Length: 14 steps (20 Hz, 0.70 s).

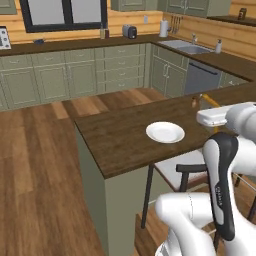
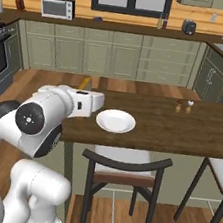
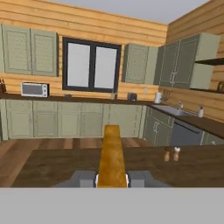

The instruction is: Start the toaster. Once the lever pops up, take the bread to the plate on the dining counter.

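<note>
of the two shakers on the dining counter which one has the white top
In the right base view, the right-hand shaker has the white top; the left-hand shaker beside it is brown all over. Both stand upright on the dining counter.

Bread: between the jaws, edge-on. Dining counter: below and ahead of the jaws. Toaster: far ahead, on rear worktop.

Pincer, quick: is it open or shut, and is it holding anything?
Pincer: shut on the bread, held edge-on between its two fingers, above the dining counter.
</note>
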Motion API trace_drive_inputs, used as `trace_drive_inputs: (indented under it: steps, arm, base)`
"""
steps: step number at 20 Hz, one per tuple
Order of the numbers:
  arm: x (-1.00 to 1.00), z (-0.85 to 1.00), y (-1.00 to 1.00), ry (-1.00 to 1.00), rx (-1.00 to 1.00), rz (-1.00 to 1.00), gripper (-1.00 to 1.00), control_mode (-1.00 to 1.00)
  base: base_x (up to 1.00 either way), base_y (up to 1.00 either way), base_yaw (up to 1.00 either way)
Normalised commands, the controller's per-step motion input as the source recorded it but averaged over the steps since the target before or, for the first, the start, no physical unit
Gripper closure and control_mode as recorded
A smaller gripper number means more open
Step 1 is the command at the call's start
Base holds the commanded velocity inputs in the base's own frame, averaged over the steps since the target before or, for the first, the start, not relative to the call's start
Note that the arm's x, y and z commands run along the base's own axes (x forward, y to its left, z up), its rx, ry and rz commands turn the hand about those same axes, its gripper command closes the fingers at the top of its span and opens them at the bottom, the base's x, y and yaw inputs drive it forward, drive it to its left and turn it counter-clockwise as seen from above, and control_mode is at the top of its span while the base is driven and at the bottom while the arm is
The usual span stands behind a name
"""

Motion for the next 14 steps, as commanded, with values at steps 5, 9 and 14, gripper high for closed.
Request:
trace_drive_inputs:
  steps: [5,9,14]
  arm:
    - [0.45,0.0,-0.01,0.13,0.03,0.01,1.0,-1.0]
    - [0.88,-0.06,-0.04,0.54,0.08,0.16,1.0,-1.0]
    - [0.72,-0.59,-0.33,0.45,0.15,0.41,1.0,-1.0]
  base:
    - [0.19,0.0,0.0]
    - [0.0,0.0,0.0]
    - [0.0,0.0,0.0]
